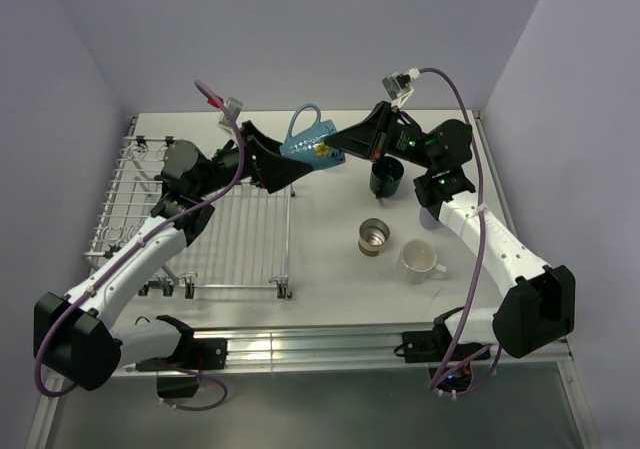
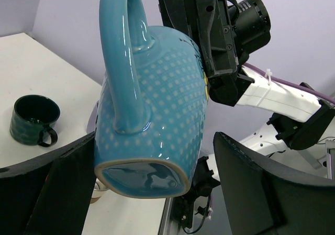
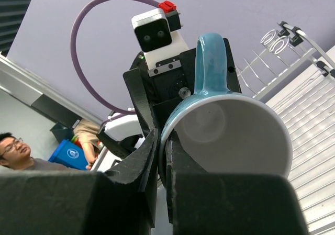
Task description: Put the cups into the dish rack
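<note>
I've got the glossy light blue ceramic mug (image 1: 308, 147) sideways midair, handle up, mouth toward the right gripper (image 1: 339, 152) pinching its rim; left gripper (image 1: 288, 164) spread wide around the base.

i see the light blue mug (image 1: 305, 141) up in the air over the far middle of the table (image 1: 330, 274), lying on its side with the handle on top. it is glossy, with a pale dot pattern outside and white inside. the right pincer (image 3: 162, 141) is clamped on its rim, and its base sits between the spread fingers of the left pincer (image 1: 283, 166). the dish rack (image 1: 112, 201), a silver wire grid with low sides, stands on the left of the table. right of it the dark teal mug (image 1: 386, 177), the brown metal-lined cup (image 1: 374, 236) and the white mug (image 1: 422, 261) stand upright, mouths up. the lavender cup (image 1: 430, 219) is partly hidden.
</note>
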`<state>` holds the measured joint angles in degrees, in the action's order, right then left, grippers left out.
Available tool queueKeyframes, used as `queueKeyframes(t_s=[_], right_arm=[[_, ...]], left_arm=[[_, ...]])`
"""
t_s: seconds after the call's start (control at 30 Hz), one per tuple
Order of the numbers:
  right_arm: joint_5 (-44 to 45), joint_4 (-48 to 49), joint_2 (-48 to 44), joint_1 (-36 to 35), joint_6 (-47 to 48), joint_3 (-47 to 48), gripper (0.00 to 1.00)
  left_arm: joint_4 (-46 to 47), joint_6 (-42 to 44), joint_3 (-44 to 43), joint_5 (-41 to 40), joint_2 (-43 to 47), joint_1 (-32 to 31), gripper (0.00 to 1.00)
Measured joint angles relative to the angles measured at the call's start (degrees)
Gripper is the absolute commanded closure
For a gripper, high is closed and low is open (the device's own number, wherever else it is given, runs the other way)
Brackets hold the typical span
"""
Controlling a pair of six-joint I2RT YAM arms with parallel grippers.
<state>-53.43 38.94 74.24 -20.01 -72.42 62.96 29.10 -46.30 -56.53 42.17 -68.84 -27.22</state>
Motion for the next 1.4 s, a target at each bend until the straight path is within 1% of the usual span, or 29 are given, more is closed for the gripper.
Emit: queueKeyframes(t_s=[0.1, 0.13, 0.2, 0.37, 0.57, 0.67, 0.7, 0.77, 0.8, 0.83, 0.87, 0.9, 0.97, 1.0, 1.03, 1.07, 1.13, 1.23, 1.27, 1.37, 1.4], right_arm=[[0.0, 0.7, 0.2, -0.1, 0.0, -0.4, 1.0], [0.0, 0.8, 0.2, -0.1, 0.0, -0.4, 1.0], [0.0, 0.9, 0.2, -0.1, -0.1, -0.6, 1.0], [0.0, 1.0, 0.3, -0.3, -0.2, -0.7, 1.0], [0.1, 1.1, 0.7, -0.6, -0.1, -0.7, 1.0], [0.2, 1.4, 0.9, -0.8, -0.1, -0.7, 1.0], [0.2, 1.3, 0.9, -1.0, 0.0, -0.7, 1.0], [0.2, 1.2, 1.0, -1.1, 0.2, -0.7, 1.0], [0.2, 1.2, 1.0, -1.1, 0.3, -0.7, 1.0], [0.2, 1.2, 1.0, -1.2, 0.3, -0.7, 1.0], [0.3, 1.3, 1.0, -1.2, 0.3, -0.7, 1.0], [0.4, 1.3, 1.0, -1.2, 0.3, -0.7, 1.0], [0.5, 1.3, 1.0, -1.2, 0.2, -0.7, 1.0], [0.7, 1.2, 1.0, -1.2, 0.5, -0.7, 1.0], [0.7, 1.1, 1.0, -1.2, 0.5, -0.7, 1.0], [0.7, 1.0, 1.0, -1.2, 0.5, -0.7, 0.98], [0.8, 0.9, 1.1, -1.2, 0.7, -0.7, 0.92], [1.0, 0.3, 1.1, -1.2, 1.2, -0.7, 0.78], [1.3, -0.1, 1.1, -1.2, 1.8, -0.7, 0.68], [2.3, -3.8, 1.0, -1.5, 5.1, -0.7, 0.52], [3.0, -5.4, 0.9, -1.6, 6.4, -0.7, 0.5]], left_arm=[[0.0, -0.3, 0.2, -0.5, 0.0, 0.0, 0.08], [0.2, -0.5, 0.3, -0.7, 0.0, 0.0, 0.07], [0.5, -0.8, 0.4, -1.1, 0.0, 0.0, 0.07], [1.1, -1.2, 0.8, -1.6, 0.0, 0.0, 0.06], [1.7, -1.4, 1.1, -2.4, 0.0, 0.0, 0.07], [2.0, -1.5, 1.3, -2.8, 0.0, 0.0, 0.1], [2.3, -1.6, 1.5, -2.9, 0.0, 0.0, 0.13], [2.8, -1.7, 1.9, -3.1, 0.0, 0.0, 0.17], [2.9, -1.7, 2.0, -3.1, 0.0, 0.0, 0.26], [2.9, -1.9, 2.0, -3.2, 0.0, 0.0, 0.31], [3.2, -2.0, 2.1, -3.2, 0.0, 0.1, 0.38], [3.4, -2.3, 2.2, -3.2, 0.0, 0.1, 0.57], [4.0, -2.7, 2.3, -3.0, -0.1, 0.3, 0.71], [4.1, -2.9, 2.3, -2.9, -0.3, 0.3, 0.84], [4.2, -2.9, 2.3, -2.9, -0.4, 0.3, 0.9], [4.2, -3.0, 2.3, -2.9, -0.4, 0.3, 0.98], [4.2, -3.0, 2.3, -2.8, -0.4, 0.4, 1.0], [4.1, -2.9, 2.3, -2.9, -0.4, 0.4, 1.0], [3.9, -2.8, 2.3, -3.0, -0.4, 0.4, 1.0], [2.2, -2.4, 2.3, -3.1, 0.0, 0.3, 1.0], [1.0, -2.2, 2.3, -3.3, 0.3, 0.3, 1.0]])
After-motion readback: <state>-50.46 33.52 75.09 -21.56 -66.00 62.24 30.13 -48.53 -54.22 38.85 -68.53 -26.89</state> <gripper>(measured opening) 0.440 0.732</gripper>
